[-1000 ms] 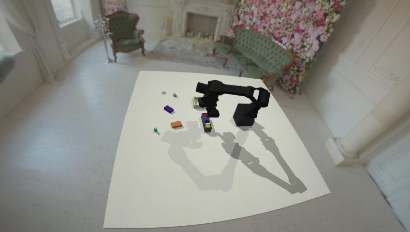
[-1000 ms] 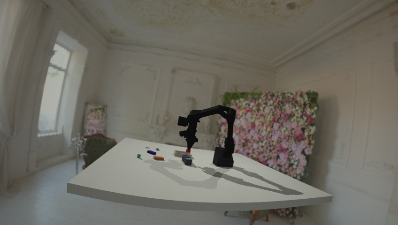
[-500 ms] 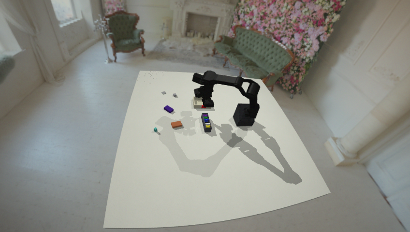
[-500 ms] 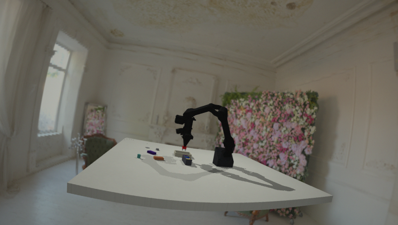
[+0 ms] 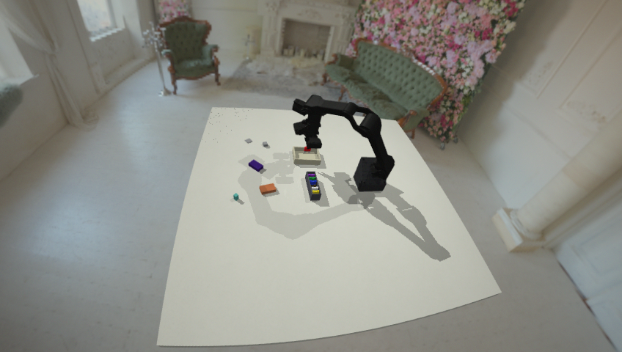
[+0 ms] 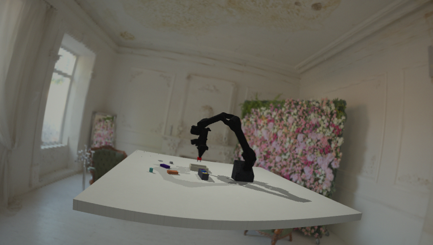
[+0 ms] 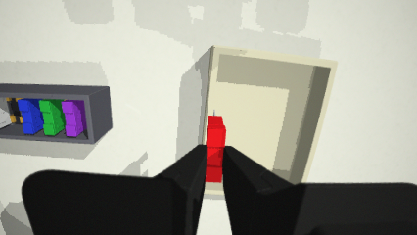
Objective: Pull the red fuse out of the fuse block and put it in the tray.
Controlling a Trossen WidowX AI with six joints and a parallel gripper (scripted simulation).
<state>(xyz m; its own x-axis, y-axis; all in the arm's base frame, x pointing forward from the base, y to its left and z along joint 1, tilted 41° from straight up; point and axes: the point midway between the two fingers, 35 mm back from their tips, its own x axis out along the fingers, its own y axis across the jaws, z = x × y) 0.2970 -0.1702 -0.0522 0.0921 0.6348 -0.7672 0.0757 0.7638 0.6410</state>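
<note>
My gripper (image 5: 308, 147) (image 6: 199, 156) (image 7: 214, 154) points down and is shut on the red fuse (image 5: 306, 149) (image 6: 198, 158) (image 7: 215, 134). The fuse hangs above the cream tray (image 5: 306, 162) (image 6: 194, 168) (image 7: 324, 103), clear of it in the exterior view. In the wrist view the fuse shows over the tray's left part, near its left wall. The dark fuse block (image 5: 313, 196) (image 6: 205, 176) (image 7: 101, 115) stands apart from the gripper. It holds purple, green, blue, white and yellow fuses, with an empty slot between blue and white.
An orange block (image 5: 267, 188) (image 6: 172, 172), a purple block (image 5: 255, 165) (image 6: 165, 166) and a teal block (image 5: 235, 196) (image 6: 150, 170) lie left of the fuse block in the top view. Two small grey pieces lie farther back. The arm's base (image 5: 370, 175) (image 6: 242, 171) stands to the right.
</note>
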